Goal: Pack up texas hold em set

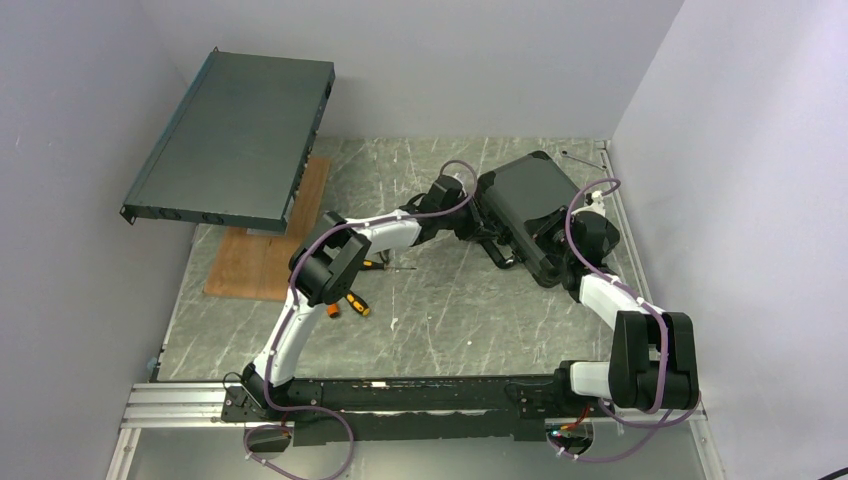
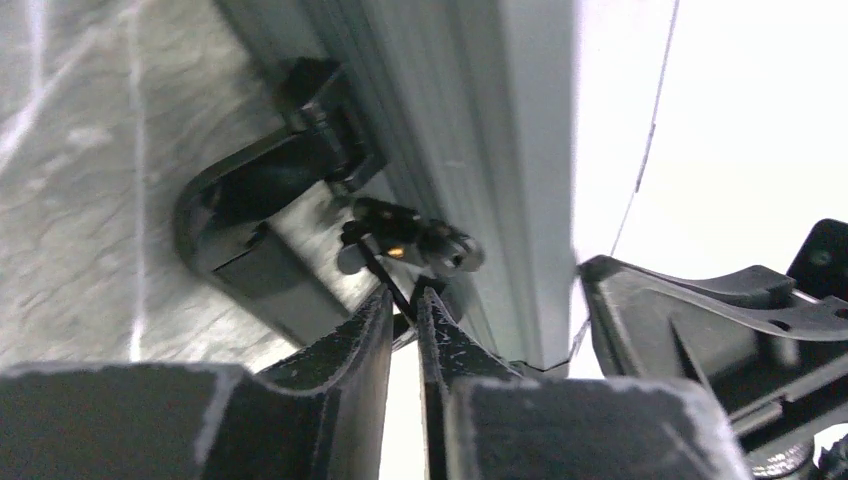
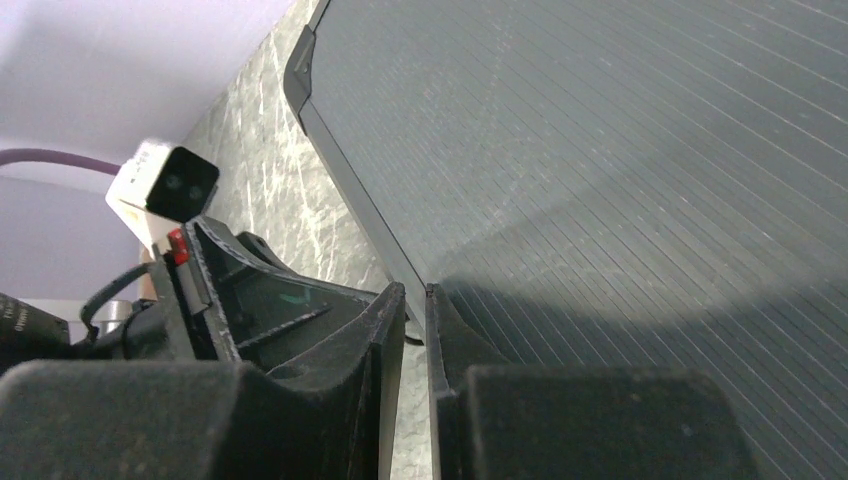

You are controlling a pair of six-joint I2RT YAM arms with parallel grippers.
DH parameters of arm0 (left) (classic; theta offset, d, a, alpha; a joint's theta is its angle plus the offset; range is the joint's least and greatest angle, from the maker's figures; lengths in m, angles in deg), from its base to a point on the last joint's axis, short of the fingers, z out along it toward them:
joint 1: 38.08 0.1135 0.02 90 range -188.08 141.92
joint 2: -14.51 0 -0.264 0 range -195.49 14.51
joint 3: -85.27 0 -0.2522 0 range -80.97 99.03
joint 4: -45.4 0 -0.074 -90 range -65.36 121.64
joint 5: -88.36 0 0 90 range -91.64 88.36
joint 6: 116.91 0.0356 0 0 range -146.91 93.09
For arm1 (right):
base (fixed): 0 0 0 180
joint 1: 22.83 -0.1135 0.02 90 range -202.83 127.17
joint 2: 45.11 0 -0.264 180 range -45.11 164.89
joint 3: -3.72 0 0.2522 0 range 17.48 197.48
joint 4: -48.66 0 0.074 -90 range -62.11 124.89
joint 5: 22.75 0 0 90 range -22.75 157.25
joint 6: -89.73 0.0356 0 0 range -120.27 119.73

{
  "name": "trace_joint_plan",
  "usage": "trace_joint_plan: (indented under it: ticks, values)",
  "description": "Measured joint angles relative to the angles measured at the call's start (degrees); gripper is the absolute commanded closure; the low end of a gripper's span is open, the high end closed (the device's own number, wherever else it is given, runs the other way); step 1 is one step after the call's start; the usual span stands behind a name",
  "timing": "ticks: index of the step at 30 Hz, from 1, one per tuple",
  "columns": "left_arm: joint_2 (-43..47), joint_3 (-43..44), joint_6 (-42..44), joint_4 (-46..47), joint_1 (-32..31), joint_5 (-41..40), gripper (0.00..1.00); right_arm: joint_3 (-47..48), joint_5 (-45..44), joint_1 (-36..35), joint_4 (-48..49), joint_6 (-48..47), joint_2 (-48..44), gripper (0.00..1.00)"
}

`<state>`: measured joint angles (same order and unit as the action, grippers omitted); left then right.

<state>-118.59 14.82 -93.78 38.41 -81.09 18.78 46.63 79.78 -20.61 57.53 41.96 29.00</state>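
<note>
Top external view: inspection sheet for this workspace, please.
Surface: scuffed grey table, wooden board at left.
Job's things: black case, lid down, far right; chips and cards, nothing seen.
Clutter: rack unit propped over the board; orange-handled screwdrivers.
Grippers: left gripper and right gripper at the case, jaws nearly together.
Cables: purple cables along both arms.
Surroundings: plain walls.

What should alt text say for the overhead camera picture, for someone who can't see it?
The left arm and right arm both reach across a scratched grey table to a black case at the far right. A flat dark-grey rack unit stands tilted at the far left by a wooden board; orange-handled screwdrivers lie beside the left arm.
</note>
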Motion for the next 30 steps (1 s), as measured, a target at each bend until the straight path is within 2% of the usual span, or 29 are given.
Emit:
trace_joint_plan:
  ticks: [14,17,25,30]
  values:
    - [-1.8,4.4,-1.6,5.1,0.0,3.5,0.75,0.0,0.6,0.0,0.0,0.0,0.0,0.84]
    - [-2.3,4.4,-1.3,4.3,0.0,3.1,0.61,0.0,0.6,0.0,0.0,0.0,0.0,0.85]
    - [3.2,-6.4,0.0,1.4,-0.1,-2.9,0.49,0.0,1.1,0.2,0.1,0.0,0.2,0.85]
    - [3.5,-7.4,-0.2,0.2,-0.1,-4.3,0.54,0.0,1.4,0.3,0.2,0.0,0.3,0.85]
